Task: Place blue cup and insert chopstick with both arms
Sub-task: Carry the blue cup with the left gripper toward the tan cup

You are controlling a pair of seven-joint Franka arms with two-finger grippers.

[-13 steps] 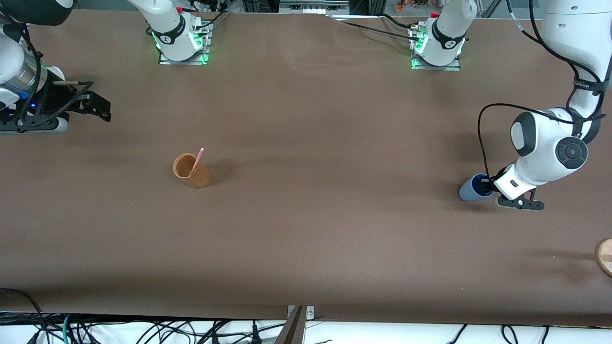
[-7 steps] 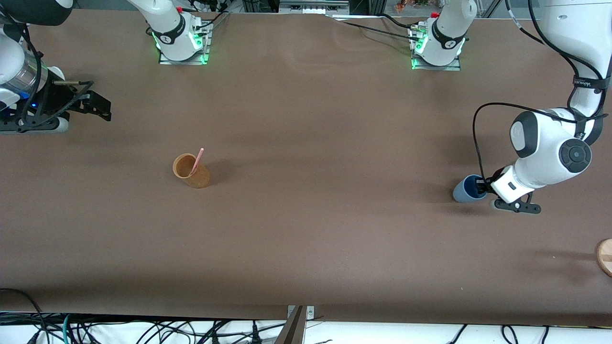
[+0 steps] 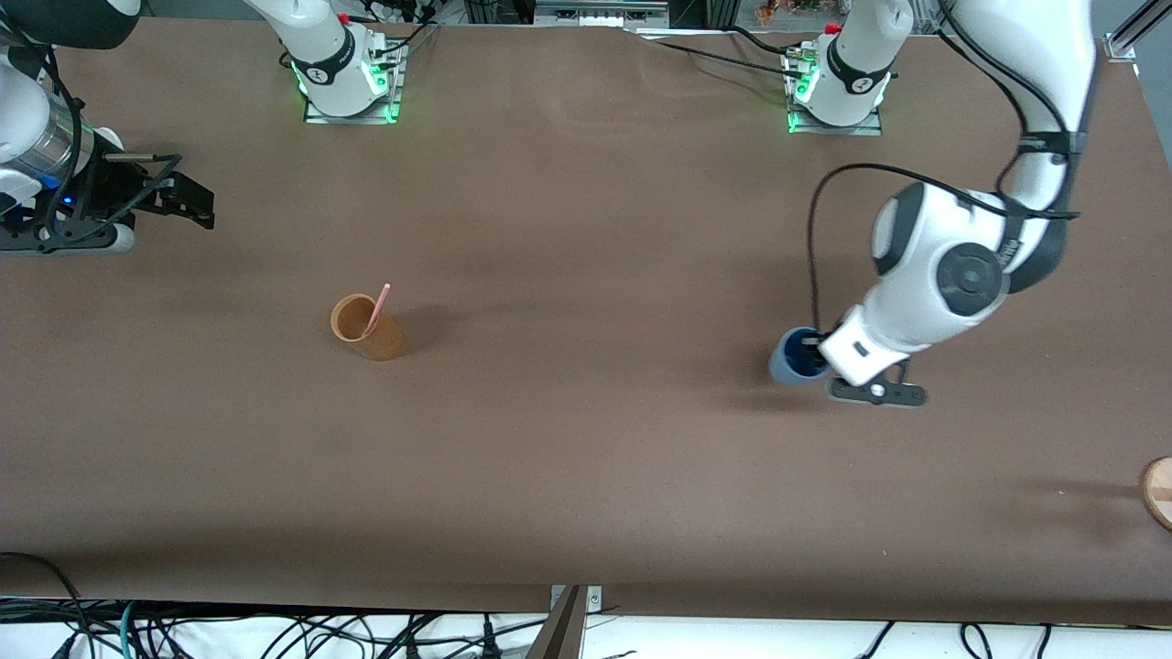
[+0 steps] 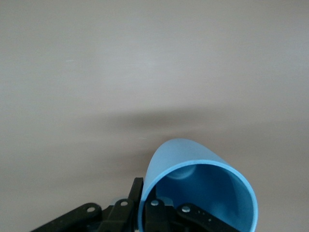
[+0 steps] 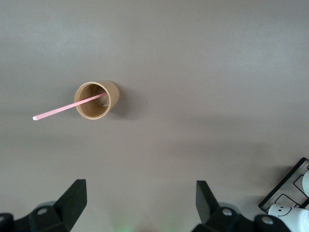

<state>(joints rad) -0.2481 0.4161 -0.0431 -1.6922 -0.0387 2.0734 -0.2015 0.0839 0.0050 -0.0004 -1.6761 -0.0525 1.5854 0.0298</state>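
The blue cup [image 3: 791, 360] is light blue and hangs from my left gripper [image 3: 813, 351] above the table toward the left arm's end. In the left wrist view the left gripper [image 4: 145, 205] is shut on the blue cup's [image 4: 193, 179] rim, one finger inside and one outside. The pink chopstick [image 3: 377, 309] leans in the orange-brown cup [image 3: 364, 328] on the table toward the right arm's end. Both show in the right wrist view, the chopstick [image 5: 65, 108] and the brown cup [image 5: 95, 99]. My right gripper [image 3: 179, 197] waits open and empty at the right arm's end; its fingertips [image 5: 75, 193] stand wide apart.
A round wooden disc [image 3: 1159, 491] lies at the table's edge at the left arm's end, nearer to the front camera. A black rack with white cups [image 5: 292, 195] shows in the right wrist view. Both arm bases [image 3: 348, 73] stand along the table's back edge.
My left gripper has carried the blue cup toward the middle of the table, away from the left arm's end. The right arm, brown cup and chopstick have not moved.
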